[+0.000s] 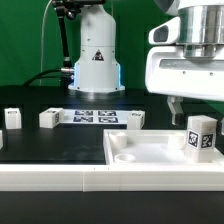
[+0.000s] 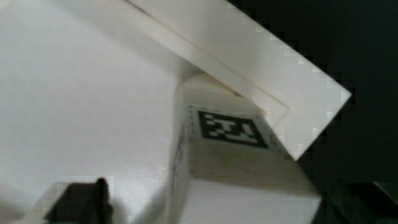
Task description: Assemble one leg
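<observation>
A leg, a small white post with a black-and-white tag, stands upright on the large white panel near the exterior view's right. My gripper hangs just above it, open. One dark finger shows left of the leg's top; the other is hidden. In the wrist view the tagged leg lies between my fingers, with a gap on each side, close to the panel's corner edge. My gripper holds nothing.
Three more white legs lie on the black table behind the panel. The marker board lies flat between them. The robot's base stands at the back. A round socket shows in the panel.
</observation>
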